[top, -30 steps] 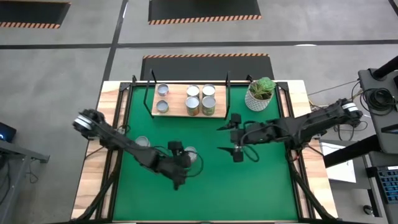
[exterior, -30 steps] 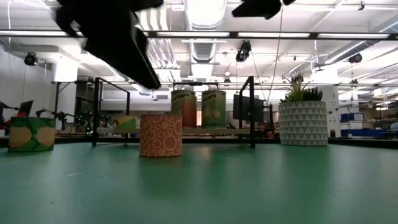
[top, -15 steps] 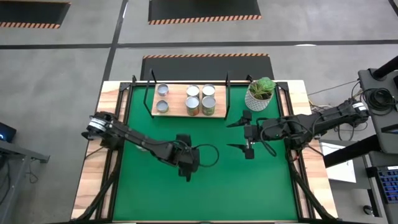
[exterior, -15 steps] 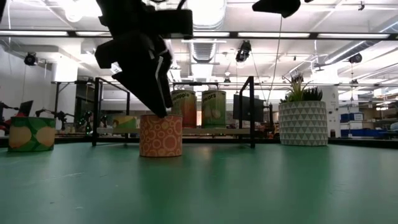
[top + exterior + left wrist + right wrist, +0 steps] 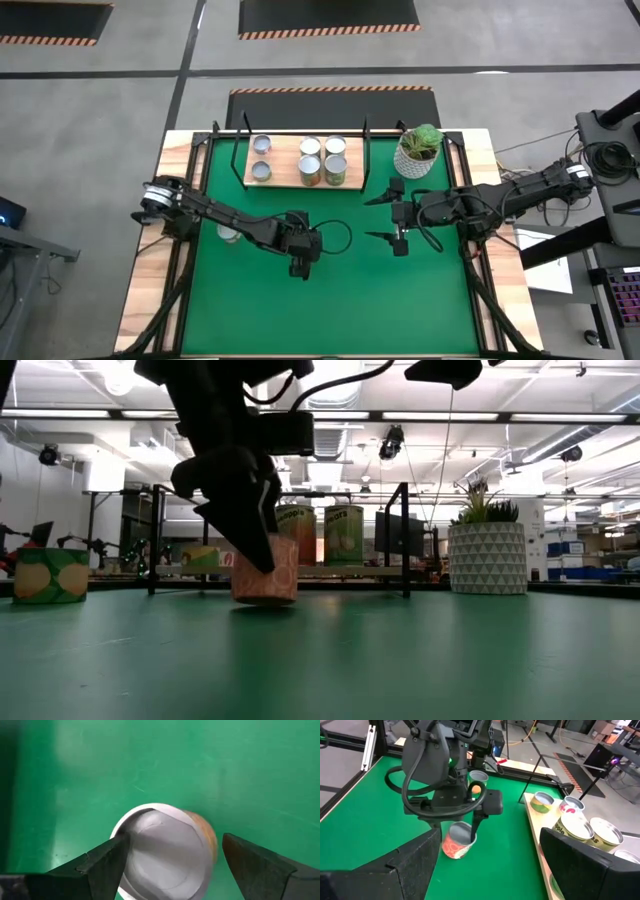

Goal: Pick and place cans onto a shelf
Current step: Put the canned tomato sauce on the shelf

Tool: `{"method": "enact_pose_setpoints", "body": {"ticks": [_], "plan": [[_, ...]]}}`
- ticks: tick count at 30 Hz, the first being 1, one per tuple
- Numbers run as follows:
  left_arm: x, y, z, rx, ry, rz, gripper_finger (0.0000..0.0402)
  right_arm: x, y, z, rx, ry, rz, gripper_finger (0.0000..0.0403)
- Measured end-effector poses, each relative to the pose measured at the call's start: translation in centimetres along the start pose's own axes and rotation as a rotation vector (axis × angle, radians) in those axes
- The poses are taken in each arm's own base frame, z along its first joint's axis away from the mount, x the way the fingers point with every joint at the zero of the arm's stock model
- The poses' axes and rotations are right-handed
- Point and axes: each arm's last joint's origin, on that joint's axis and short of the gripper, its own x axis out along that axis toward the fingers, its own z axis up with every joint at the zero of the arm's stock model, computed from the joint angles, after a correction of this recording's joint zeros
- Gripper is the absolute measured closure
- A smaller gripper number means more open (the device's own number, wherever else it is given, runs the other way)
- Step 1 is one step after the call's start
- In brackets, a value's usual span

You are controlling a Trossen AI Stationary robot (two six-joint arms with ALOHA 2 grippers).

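Note:
An orange patterned can (image 5: 280, 582) with a white top (image 5: 160, 847) stands on the green mat (image 5: 400, 300), under my left gripper (image 5: 301, 268). The gripper is open, with one finger on each side of the can. A green-and-yellow can (image 5: 48, 575) sits near the mat's left edge (image 5: 228, 234). The light-wood shelf (image 5: 285, 176) at the far side carries several cans (image 5: 322, 160). My right gripper (image 5: 378, 217) hangs open and empty above the mat's right half. My left gripper comes down at a slant from above, astride the orange can. One finger (image 5: 102, 860) touches the rim of the can's top (image 5: 119, 831). The other finger (image 5: 250, 862) stands clear of the can's side. The can leans a little, its base on the mat.
A white patterned pot with a green plant (image 5: 418, 150) stands right of the shelf. The shelf's black uprights (image 5: 403, 540) rise at its ends. The mat's near half is bare green.
My left gripper has moved toward the table's right edge and come down over the orange can. The can stood upright before; now it leans and has shifted slightly. My right gripper has drawn back toward the right edge, then kept still.

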Motion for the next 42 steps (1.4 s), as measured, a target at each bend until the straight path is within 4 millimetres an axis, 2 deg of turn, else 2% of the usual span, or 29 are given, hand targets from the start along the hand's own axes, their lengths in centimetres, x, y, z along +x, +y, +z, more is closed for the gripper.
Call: {"method": "enact_pose_setpoints", "body": {"ticks": [5, 12, 22, 34, 42], "plan": [[0.0, 0.1, 0.0, 0.0, 0.004, 0.003, 0.0099, 0.0, 0.0, 0.0, -0.001, 0.0, 0.0, 0.0074], [-1.4, 0.1, 1.2, -0.013, -0.039, -0.023, 0.0097, 0.0, 0.0, 0.0, -0.002, 0.003, 0.0, 0.0074], [-1.6, 0.4, 1.3, -0.014, -0.044, -0.013, 0.0096, 0.0, 0.0, -0.2, -0.005, 0.017, 0.002, 0.0074], [-0.7, 2.2, 1.1, -0.025, -0.019, 0.014, 0.0096, 0.0, 0.0, -0.2, -0.005, 0.026, 0.003, 0.0074], [-0.3, 2.6, 1.0, -0.037, -0.018, -0.012, 0.0096, 0.0, 0.0, -0.3, -0.008, 0.03, 0.003, 0.0074]]}}
